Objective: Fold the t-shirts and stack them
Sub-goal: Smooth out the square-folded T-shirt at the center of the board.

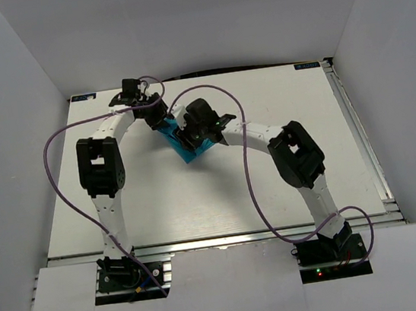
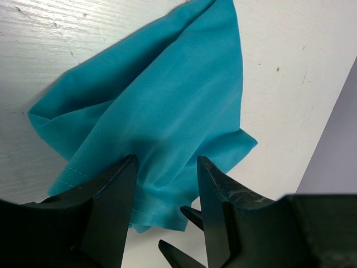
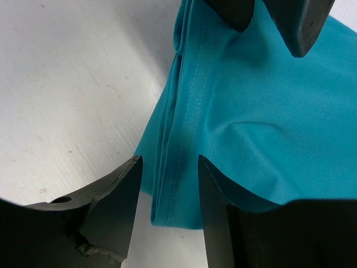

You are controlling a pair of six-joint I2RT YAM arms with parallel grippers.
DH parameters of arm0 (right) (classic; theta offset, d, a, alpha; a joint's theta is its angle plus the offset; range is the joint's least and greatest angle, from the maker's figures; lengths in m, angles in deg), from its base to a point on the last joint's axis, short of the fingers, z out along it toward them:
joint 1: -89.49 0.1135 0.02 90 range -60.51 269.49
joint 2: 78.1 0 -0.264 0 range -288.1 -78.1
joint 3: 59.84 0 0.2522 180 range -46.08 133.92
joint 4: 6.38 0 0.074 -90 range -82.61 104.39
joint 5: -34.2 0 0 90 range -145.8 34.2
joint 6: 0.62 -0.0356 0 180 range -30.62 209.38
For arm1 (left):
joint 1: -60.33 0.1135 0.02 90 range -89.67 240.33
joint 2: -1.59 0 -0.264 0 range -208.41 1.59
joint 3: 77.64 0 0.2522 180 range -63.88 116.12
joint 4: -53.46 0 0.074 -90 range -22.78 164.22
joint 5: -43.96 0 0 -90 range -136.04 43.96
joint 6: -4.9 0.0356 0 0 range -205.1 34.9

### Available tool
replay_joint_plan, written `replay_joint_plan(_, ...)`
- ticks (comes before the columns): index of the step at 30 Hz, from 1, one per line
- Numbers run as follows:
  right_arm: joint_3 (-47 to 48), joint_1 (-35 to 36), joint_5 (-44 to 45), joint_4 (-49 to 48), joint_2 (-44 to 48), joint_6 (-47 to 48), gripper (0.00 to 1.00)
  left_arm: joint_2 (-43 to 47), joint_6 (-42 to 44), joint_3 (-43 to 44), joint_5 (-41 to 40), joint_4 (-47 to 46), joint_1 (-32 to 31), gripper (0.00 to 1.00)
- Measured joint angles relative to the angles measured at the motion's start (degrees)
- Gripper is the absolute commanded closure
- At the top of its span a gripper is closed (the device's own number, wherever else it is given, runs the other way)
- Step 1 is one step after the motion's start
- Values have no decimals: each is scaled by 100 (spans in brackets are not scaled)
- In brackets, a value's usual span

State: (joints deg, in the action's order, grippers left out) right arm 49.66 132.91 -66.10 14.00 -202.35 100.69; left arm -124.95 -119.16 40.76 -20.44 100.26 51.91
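Left gripper point(image 2: 167, 167) is hovering with its jaws apart astride a ridge of the t-shirt point(image 2: 162, 95), pinching nothing. Right gripper point(image 3: 168, 167) is likewise standing released, straddling the t-shirt's stitched hem. Crumpled into a small heap, the t-shirt is lying on the table point(image 1: 274, 193) beneath both grippers, with the left one at its far-left end. Folding looks barely begun: the arms seem to be choosing hold points. Next, each gripper needs closing on one edge, then drawing apart to spread the cloth flat.
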Motion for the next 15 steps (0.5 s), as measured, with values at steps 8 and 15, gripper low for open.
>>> replay_joint_plan(8,188,210,437,111,-299,50,69,-306,31,9,2,7,33,43)
replay_joint_plan(15,188,245,494,136,-299,114,100,-382,63,20,2,50,44,43)
